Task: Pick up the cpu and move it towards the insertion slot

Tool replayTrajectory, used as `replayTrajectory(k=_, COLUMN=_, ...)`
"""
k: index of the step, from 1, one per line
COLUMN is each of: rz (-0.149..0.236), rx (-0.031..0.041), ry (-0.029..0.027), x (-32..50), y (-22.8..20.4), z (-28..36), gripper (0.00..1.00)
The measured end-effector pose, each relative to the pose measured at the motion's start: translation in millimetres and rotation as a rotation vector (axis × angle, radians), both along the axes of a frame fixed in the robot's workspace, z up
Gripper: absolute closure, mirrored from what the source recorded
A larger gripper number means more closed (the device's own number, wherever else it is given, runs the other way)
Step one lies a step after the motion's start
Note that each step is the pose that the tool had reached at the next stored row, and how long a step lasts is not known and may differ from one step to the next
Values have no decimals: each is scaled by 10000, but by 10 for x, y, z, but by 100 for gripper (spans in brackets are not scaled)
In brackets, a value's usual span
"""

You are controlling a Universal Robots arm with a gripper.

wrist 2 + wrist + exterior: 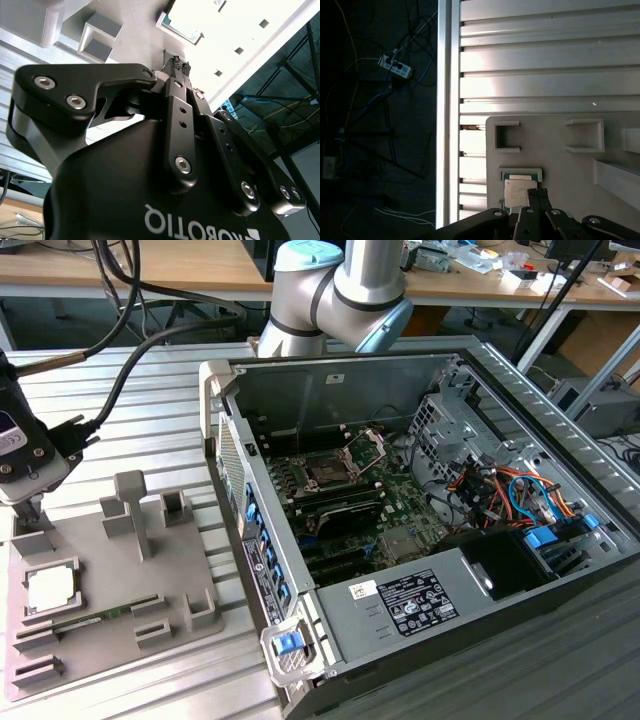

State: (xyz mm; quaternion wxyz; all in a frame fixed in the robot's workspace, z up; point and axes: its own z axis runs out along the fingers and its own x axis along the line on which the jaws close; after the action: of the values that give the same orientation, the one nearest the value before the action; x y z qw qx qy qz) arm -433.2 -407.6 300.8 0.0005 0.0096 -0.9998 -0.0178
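Nothing is picked up yet: the end effector [30,512], closed down narrow and empty, hovers just above the cpu [50,588] lying in its grey tray [100,580], with the insertion slot [328,472] well apart from it inside the open computer case [300,390]

A grey plastic tray [110,565] sits on the ribbed metal table [170,430], with a green memory stick [90,618] lying in it. Just beside it, toward the exterior view's right, an open computer case [330,390] shows orange and blue cables [510,490].
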Motion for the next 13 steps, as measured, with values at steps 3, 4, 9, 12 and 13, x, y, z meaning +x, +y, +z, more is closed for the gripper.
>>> replayTrajectory(k=3, rz=0, rx=0, ry=0, x=0, y=0, z=-5, gripper=89)
replayTrajectory(k=4, rz=0, rx=0, ry=0, x=0, y=0, z=-8, gripper=89)
replayTrajectory(k=9, rz=0, rx=0, ry=-1, x=0, y=0, z=-20, gripper=89)
replayTrajectory(k=12, rz=0, rx=0, ry=-1, x=0, y=0, z=-26, gripper=89)
replayTrajectory(k=13, rz=0, rx=0, ry=0, x=0, y=0, z=-27, gripper=89)
